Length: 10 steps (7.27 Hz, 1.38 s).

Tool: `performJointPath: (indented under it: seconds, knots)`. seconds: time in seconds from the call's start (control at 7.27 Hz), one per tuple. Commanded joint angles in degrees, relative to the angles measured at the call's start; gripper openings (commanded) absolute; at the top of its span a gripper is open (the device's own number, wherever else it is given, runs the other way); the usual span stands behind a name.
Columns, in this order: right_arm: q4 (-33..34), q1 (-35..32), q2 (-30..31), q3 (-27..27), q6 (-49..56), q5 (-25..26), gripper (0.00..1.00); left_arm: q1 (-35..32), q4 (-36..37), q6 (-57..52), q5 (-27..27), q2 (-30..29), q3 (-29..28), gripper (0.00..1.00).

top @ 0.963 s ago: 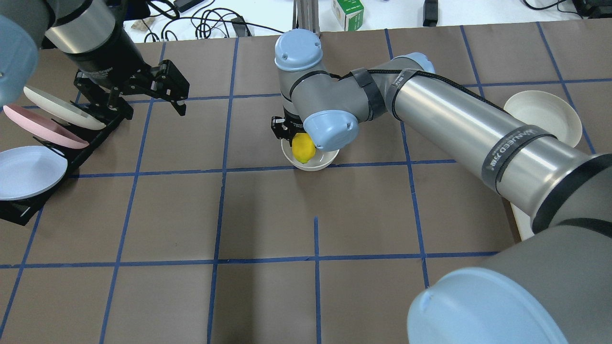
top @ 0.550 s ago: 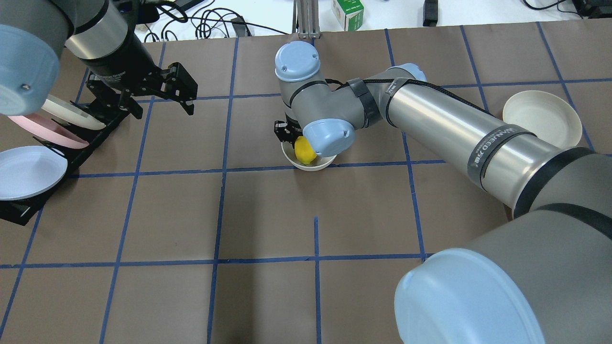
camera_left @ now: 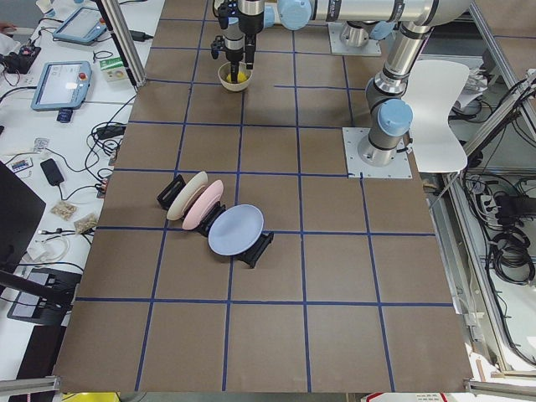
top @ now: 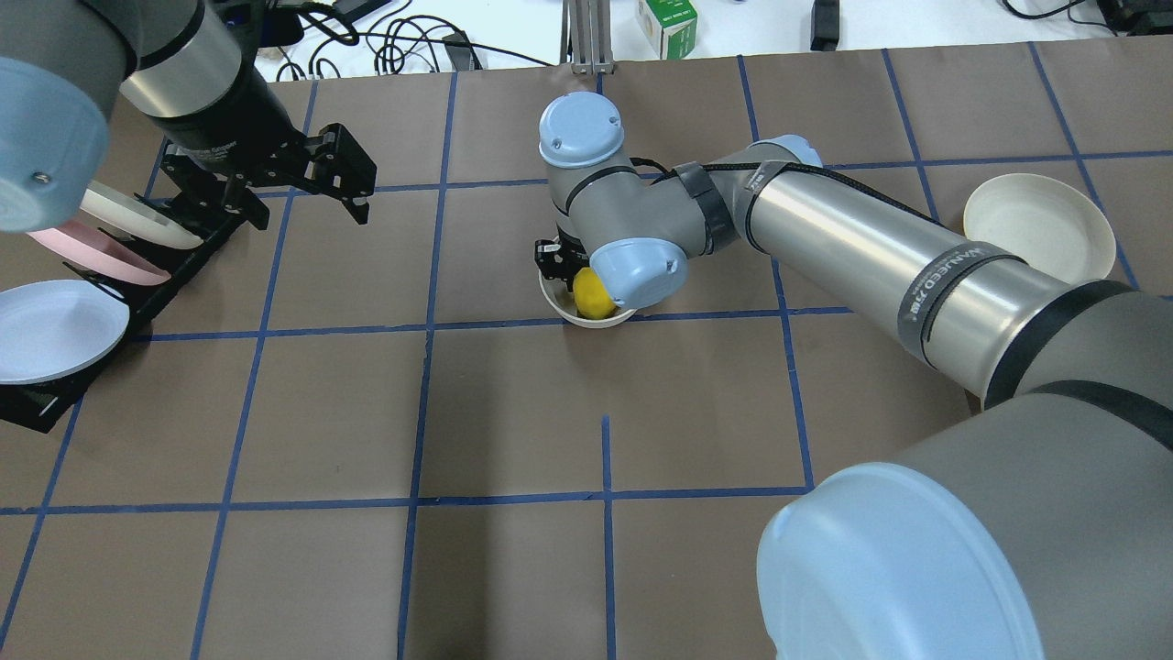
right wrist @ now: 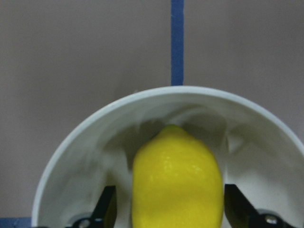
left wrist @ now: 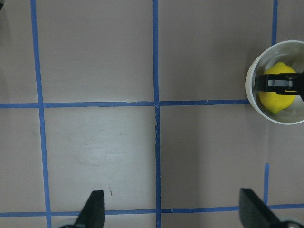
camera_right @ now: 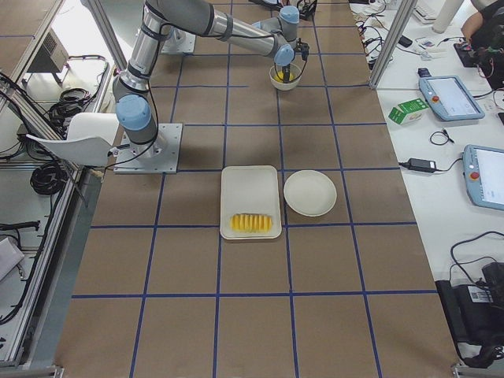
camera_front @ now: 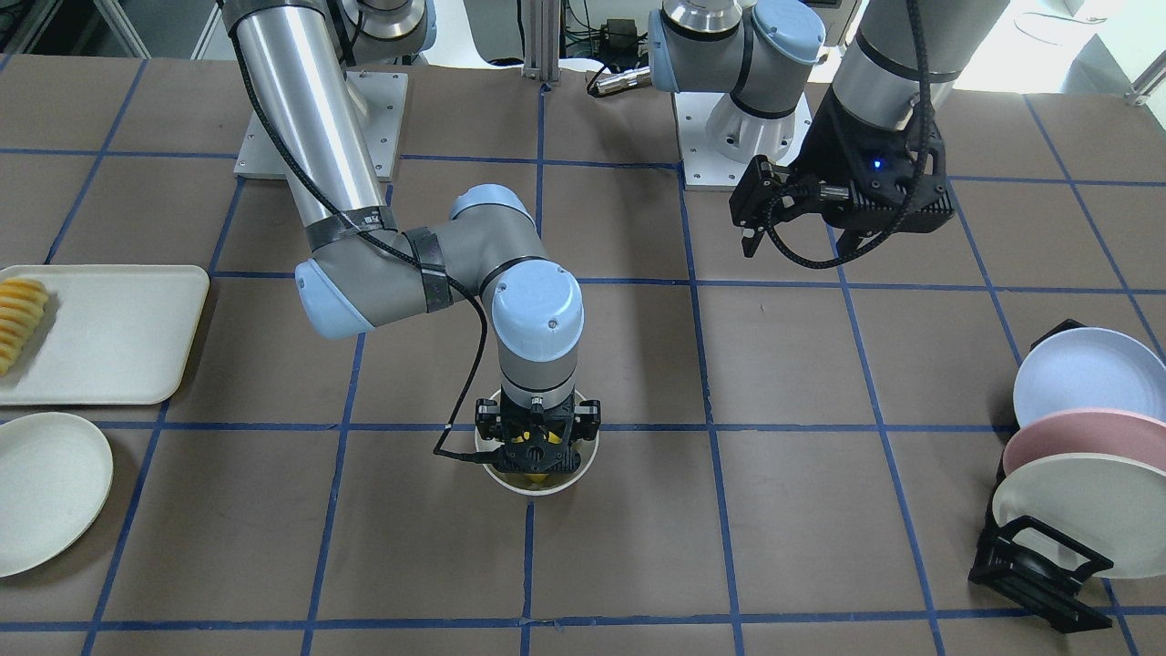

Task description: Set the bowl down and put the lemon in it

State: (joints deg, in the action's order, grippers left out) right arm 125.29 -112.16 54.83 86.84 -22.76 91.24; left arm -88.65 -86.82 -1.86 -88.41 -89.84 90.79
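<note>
Two arms are reaching over the brown bench point(top: 513, 412), and we are watching the right one most closely. Its tool point(camera_front: 537, 451) is pointing straight down into the bowl point(left wrist: 280, 116), which is standing upright near the middle of the bench, just beside a blue tape line. We are seeing the lemon point(right wrist: 175, 175) sitting inside the bowl, below the rim, with one pointed end aiming away from the wrist camera. The right tool's fingers point(right wrist: 107, 209) are straddling the lemon at about its own width. On one side a sliver of bowl is showing between finger and peel. On the other side the finger is lying against the peel or very nearly so. We are therefore reading this tool as slightly parted rather than clamping.

The left tool point(left wrist: 173, 211) is hovering above bare bench, well apart from the bowl, with its fingers spread wide and nothing between them. We are also noting a black rack point(camera_front: 1038, 597) holding three pastel plates point(camera_front: 1084, 392) on the robot's left side, near that tool. On the robot's right side a tray point(camera_front: 109, 337) is carrying a ridged bread roll, and a flat plate point(camera_front: 46, 492) is lying just beside it.
</note>
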Motion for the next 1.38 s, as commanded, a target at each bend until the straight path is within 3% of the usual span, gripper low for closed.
performJointPath:
  seconds: [0.0,0.83,1.24]
  knots:
    - [-1.1,0.2,3.5,-0.6,0.7,-0.1,1.00,0.1,0.1,-0.2,0.0,0.0,-0.3,1.00]
    - [-29.1,5.2,29.9,-0.4,1.4,-1.0,1.00,0.0,0.1,-0.2,0.1,-0.1,-0.1,1.00]
    - [-31.2,7.8,31.5,0.2,5.1,-0.9,1.00,0.0,0.2,-0.2,0.1,-0.2,-0.2,1.00]
